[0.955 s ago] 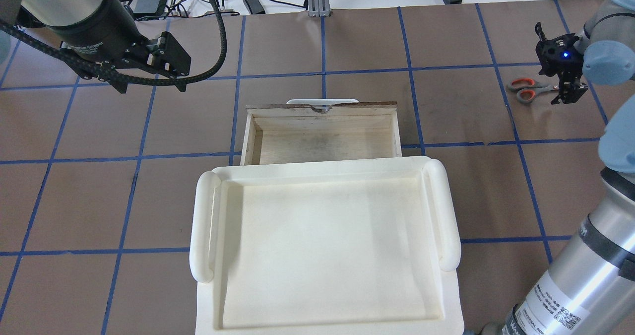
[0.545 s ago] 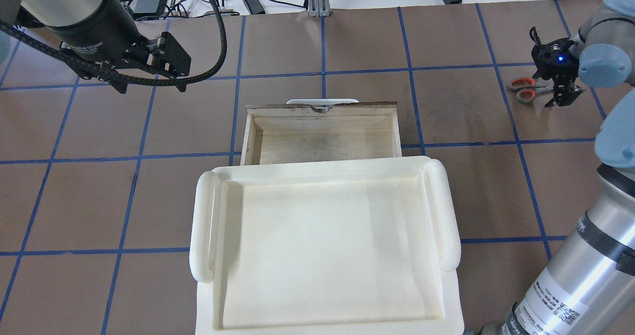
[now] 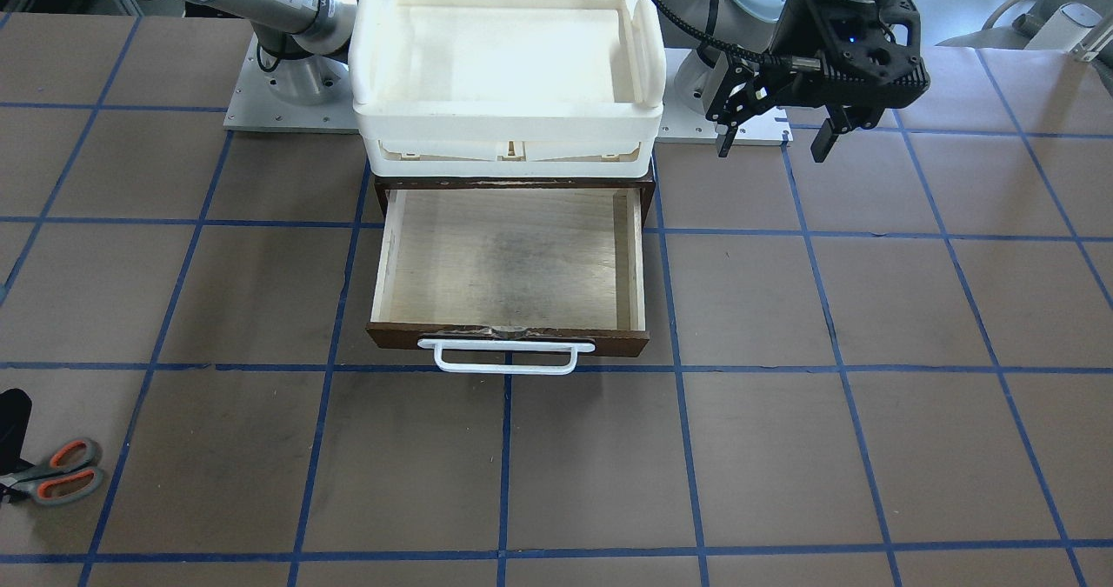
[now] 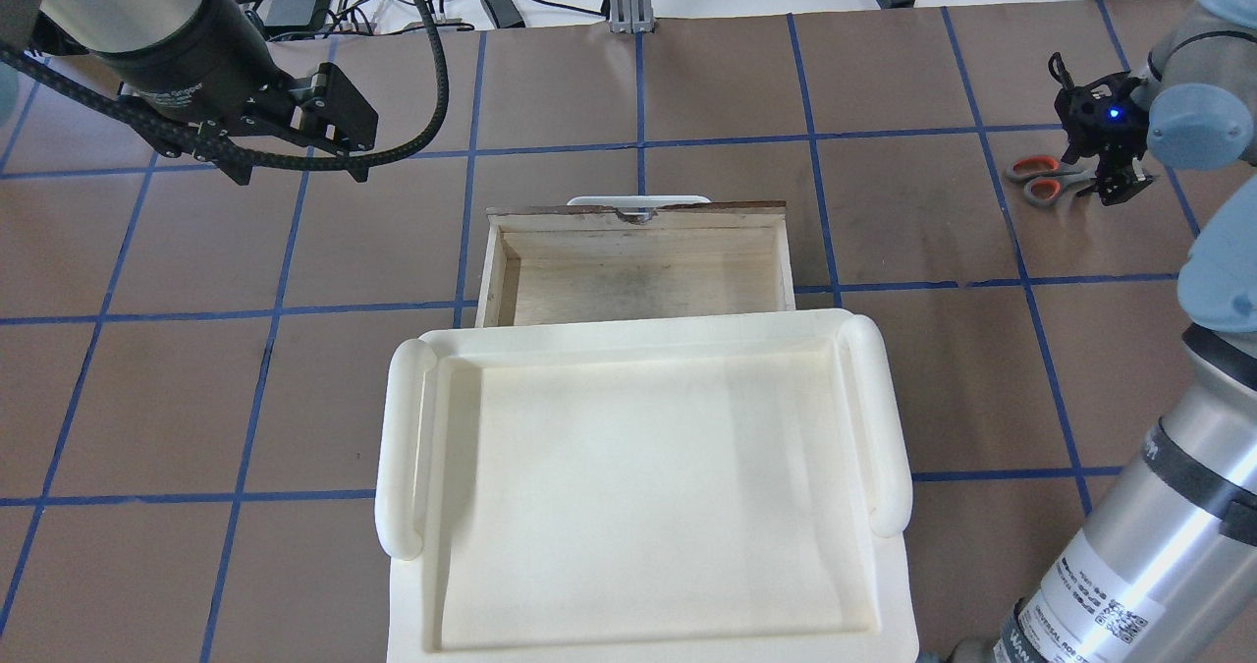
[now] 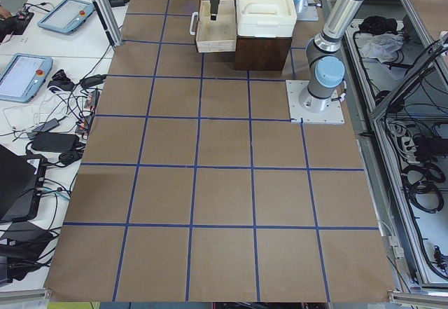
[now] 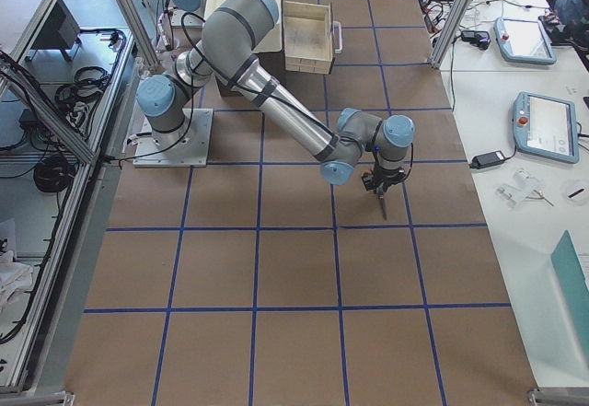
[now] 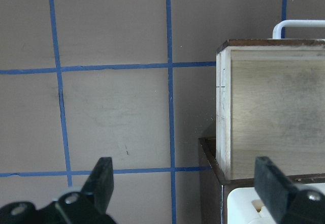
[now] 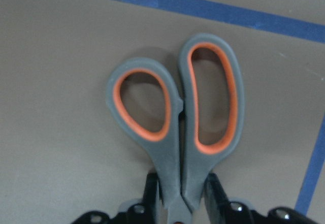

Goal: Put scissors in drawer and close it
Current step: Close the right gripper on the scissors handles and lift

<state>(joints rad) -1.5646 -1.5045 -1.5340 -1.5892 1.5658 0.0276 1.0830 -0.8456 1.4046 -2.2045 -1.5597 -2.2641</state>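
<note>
Right wrist view: the right gripper (image 8: 182, 189) pinches the scissors (image 8: 175, 127) just under the loops, flat near the desk's far right edge. They look light, thin and stiff, so that spot seems good. The left gripper (image 7: 184, 177) has its fingers far apart by the drawer (image 7: 274, 112).

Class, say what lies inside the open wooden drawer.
The drawer shows only its bare plywood floor; the scissors lie outside. Its back end, under the white tray, is hidden.
</note>
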